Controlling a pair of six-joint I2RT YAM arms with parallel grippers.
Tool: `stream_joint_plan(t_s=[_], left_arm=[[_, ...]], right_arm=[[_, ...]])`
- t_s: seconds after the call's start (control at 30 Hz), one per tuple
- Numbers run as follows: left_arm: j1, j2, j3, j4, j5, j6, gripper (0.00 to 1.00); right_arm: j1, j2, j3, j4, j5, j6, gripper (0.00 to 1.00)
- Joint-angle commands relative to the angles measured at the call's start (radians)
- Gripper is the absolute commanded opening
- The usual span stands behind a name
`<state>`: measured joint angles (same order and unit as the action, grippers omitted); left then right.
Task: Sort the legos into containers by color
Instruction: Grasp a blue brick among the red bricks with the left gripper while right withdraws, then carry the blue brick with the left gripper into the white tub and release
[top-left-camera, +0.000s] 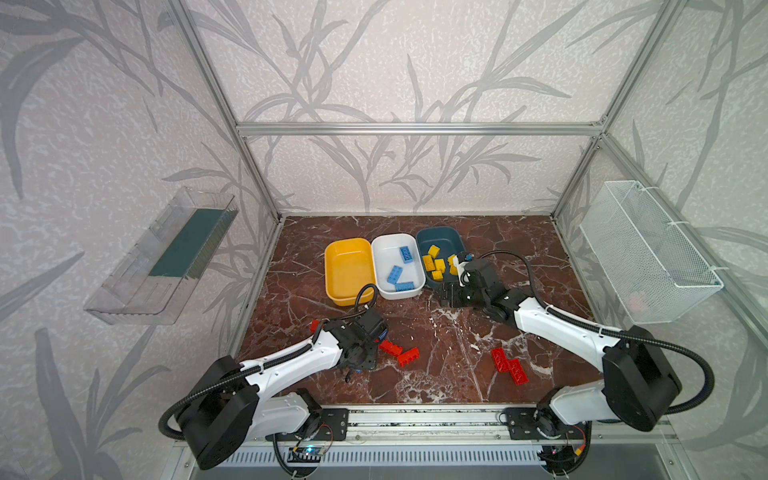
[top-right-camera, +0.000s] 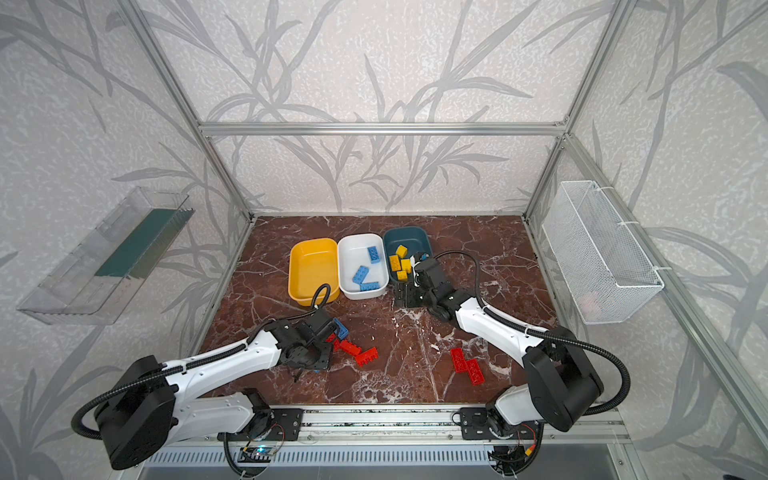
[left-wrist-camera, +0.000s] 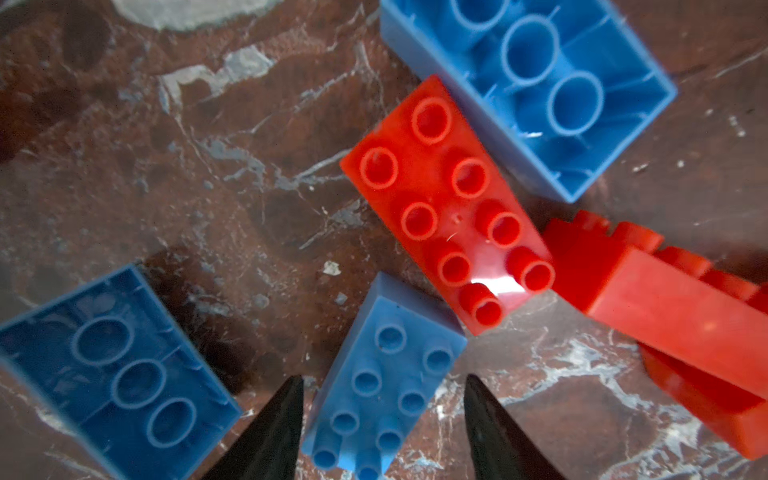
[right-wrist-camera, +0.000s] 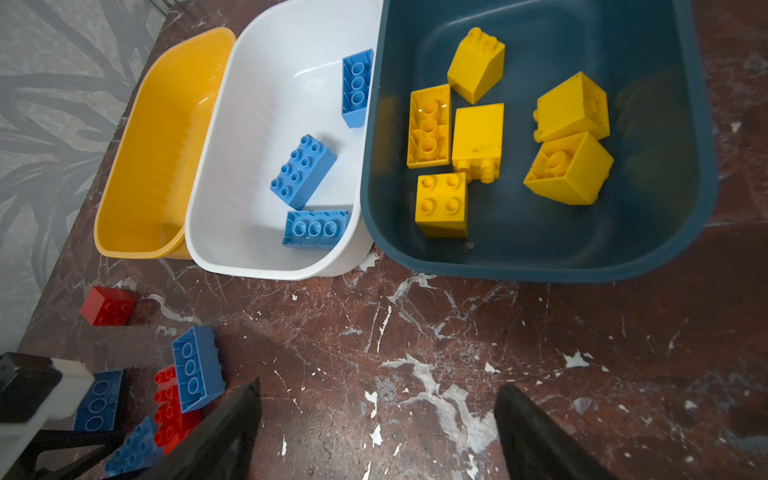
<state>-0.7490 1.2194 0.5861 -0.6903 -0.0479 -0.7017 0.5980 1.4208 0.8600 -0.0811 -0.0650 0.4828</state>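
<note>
Red-brown marbled desk (top-left-camera: 449, 345), sorting part done. Toward the front edge, left of centre, the left gripper (left-wrist-camera: 383, 378) points down over a loose cluster. Its fingers (left-wrist-camera: 274, 436) stand parted astride a studs-up blue brick (left-wrist-camera: 384, 399), one at each long side. A sliver of desk shows beside one of them, so no firm hold is evident.

Judged step: pick this brick for the white tub (top-left-camera: 384, 257). For a clean grasp the fingers should meet the long sides squarely and low, then lift straight up.

Obstructions: a studs-up red brick (left-wrist-camera: 449, 208) lies with its corner just beside the blue brick's far end, and an upturned blue brick (left-wrist-camera: 112, 374) sits near one finger. Either may be dragged along. A second upturned blue brick (left-wrist-camera: 536, 83) and more red bricks (left-wrist-camera: 665, 307) lie beyond.

Near the front edge, right of centre, two red bricks (top-left-camera: 509, 365) lie touching. Farther back, the right gripper (right-wrist-camera: 376, 432) hangs empty, jaws wide, just before the teal tub (top-left-camera: 440, 239).

Toward the rear edge, at centre, three tubs stand close side by side:
- yellow tub (top-left-camera: 347, 270), empty;
- white tub, three blue bricks (top-left-camera: 394, 274);
- teal tub, yellow bricks (top-left-camera: 434, 251) only.

No red brick is yet in a tub.
</note>
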Motion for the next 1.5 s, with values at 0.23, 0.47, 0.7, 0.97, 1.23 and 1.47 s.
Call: stream_joint_plan(t_s=[0.23,0.47,0.7,0.97,1.23,1.47], left_arm=[[-0.003,0.048,-0.026,0.056,-0.038,-0.019,0.49],[-0.003,0.022,-0.016,0.038,-0.05,-0.015,0.29],[-0.004,-0.116,0.034,-0.042,-0.068,-0.024,0.28],[-0.003,-0.185,0.214,-0.124,-0.143,0.056,0.28],[0.03,-0.035,0.437,-0.128,-0.168,0.233,0.28],[0.079,0.228,0.698,-0.114,-0.148,0.339,0.28]], right_arm=[[-0.003,-0.027,-0.004,0.003,-0.022,0.007,0.89],[-0.004,-0.032,-0.01,-0.001,-0.022,0.007,0.89],[-0.003,-0.045,-0.021,0.01,-0.033,0.013,0.89],[-0.003,-0.068,-0.048,0.027,-0.047,0.036,0.89],[-0.003,-0.132,-0.13,0.074,-0.029,0.054,0.89],[-0.003,-0.151,-0.211,0.163,0.01,0.071,0.9]])
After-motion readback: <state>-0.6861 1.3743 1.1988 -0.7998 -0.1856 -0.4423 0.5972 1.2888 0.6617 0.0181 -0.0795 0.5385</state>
